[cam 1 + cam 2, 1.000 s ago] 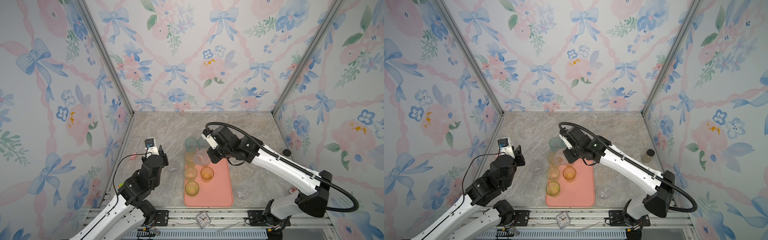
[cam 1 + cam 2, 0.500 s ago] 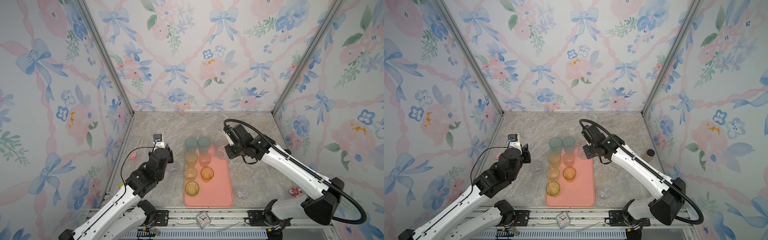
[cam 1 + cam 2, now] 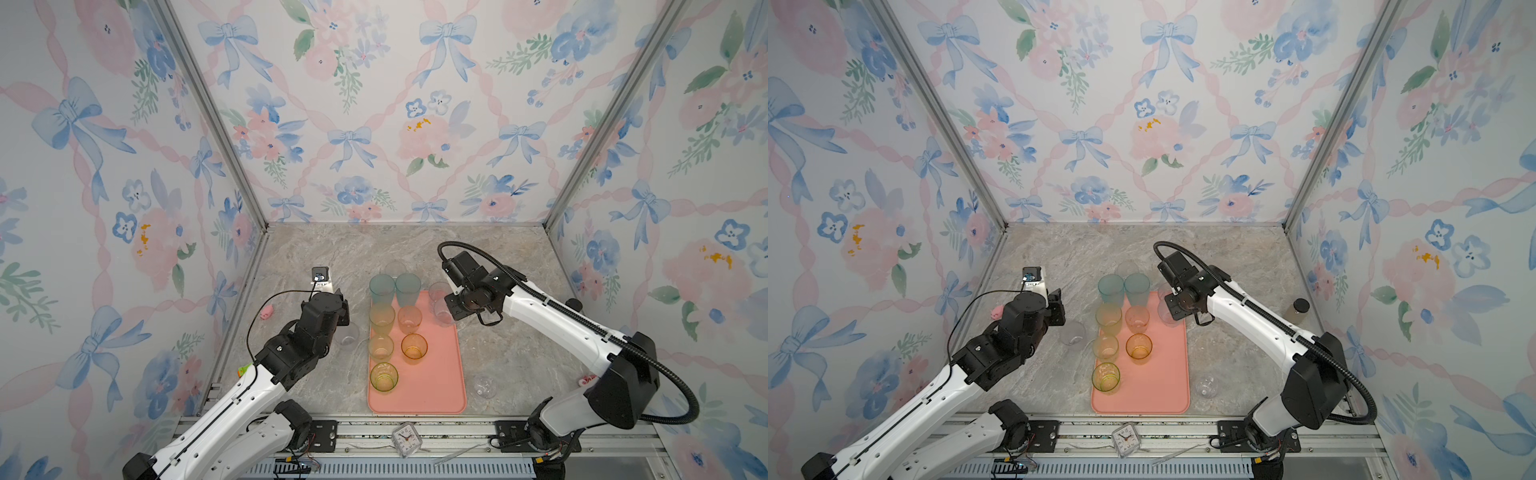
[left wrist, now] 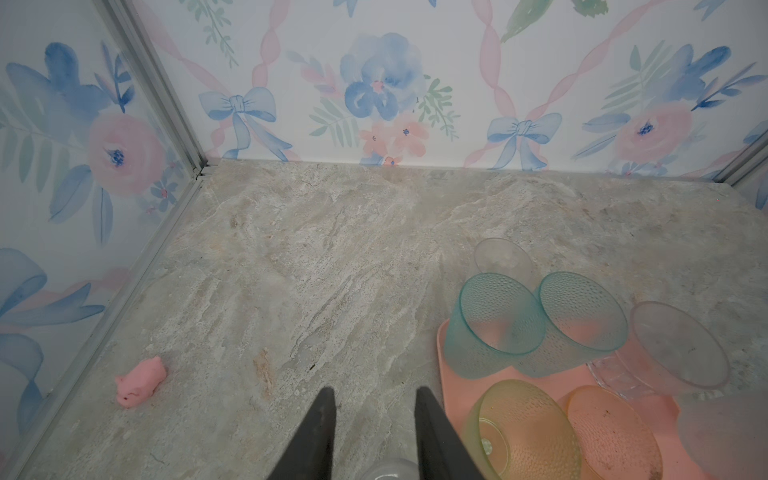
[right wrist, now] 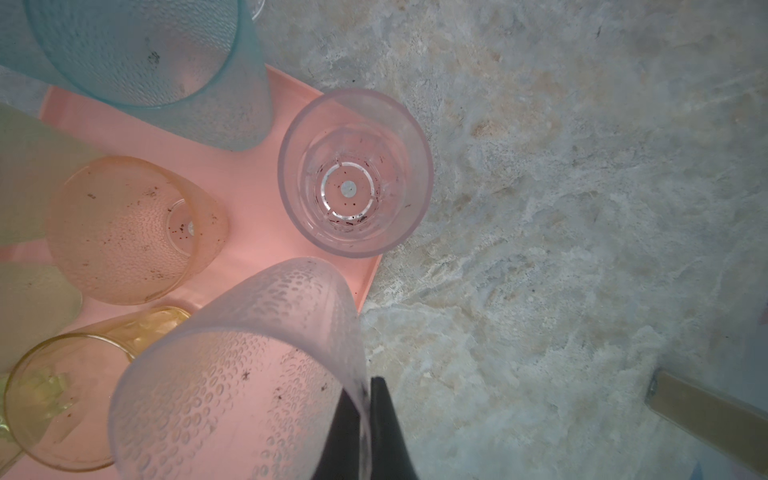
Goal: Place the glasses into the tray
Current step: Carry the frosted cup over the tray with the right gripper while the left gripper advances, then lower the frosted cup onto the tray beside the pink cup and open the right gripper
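Observation:
The salmon-pink tray (image 3: 436, 374) holds several glasses: two teal (image 3: 381, 289), yellow-green (image 3: 381, 318), peach (image 3: 409, 319) and orange (image 3: 414, 345). A smooth clear glass (image 5: 355, 172) stands at its far right corner. My right gripper (image 5: 365, 388) is shut on the wall of a frosted clear glass (image 5: 232, 374), held over the tray's right rim (image 3: 444, 311). My left gripper (image 4: 372, 392) is open just left of the tray; another clear glass (image 3: 347, 332) stands on the table under its fingers' base. A small rounded glass (image 3: 484, 386) sits on the table right of the tray.
One more clear glass (image 3: 395, 268) stands behind the tray. A pink pig toy (image 4: 139, 382) lies near the left wall. A small clock (image 3: 406, 438) sits on the front rail and a dark-capped beige bottle (image 3: 1298, 309) by the right wall. Walls close three sides.
My right gripper carried the frosted clear glass from over the tray's far middle to its right rim. My left arm shifted slightly toward the tray, over the clear glass, which stayed put.

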{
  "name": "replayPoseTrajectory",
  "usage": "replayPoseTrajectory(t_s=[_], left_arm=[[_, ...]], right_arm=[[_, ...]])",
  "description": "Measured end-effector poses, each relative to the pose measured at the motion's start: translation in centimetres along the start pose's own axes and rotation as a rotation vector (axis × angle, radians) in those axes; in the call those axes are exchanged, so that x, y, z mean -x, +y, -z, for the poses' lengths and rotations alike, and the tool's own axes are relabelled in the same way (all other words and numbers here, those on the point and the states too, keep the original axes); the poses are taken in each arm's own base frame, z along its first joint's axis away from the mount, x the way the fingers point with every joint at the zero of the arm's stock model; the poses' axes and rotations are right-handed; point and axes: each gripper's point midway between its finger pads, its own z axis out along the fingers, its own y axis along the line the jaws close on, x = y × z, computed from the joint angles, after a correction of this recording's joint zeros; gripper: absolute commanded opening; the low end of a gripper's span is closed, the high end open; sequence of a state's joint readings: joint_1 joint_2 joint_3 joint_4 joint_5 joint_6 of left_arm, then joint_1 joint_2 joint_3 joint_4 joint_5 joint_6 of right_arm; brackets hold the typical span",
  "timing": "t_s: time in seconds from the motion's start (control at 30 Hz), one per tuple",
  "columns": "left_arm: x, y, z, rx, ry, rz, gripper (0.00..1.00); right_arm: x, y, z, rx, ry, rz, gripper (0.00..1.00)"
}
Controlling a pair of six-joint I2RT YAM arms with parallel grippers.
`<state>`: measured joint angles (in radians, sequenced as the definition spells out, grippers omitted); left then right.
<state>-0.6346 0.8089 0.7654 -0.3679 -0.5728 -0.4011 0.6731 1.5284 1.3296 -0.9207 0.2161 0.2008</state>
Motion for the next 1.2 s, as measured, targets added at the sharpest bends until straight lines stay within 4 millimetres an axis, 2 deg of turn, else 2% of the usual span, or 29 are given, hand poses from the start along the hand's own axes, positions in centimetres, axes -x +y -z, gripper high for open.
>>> replayPoseTrajectory(t_s=[0.47, 1.2], left_arm=[[-0.5, -0.1, -0.6, -0.008, 0.03, -0.001, 0.35], [-1.0, -0.3, -1.6, -0.023, 0.071, 0.0, 0.36]], right_arm=[[-0.3, 0.5, -3.6, 0.036, 0.072, -0.02, 0.03], [-0.9, 0.4, -6.0, 0.06, 0.129, -0.045, 0.04]])
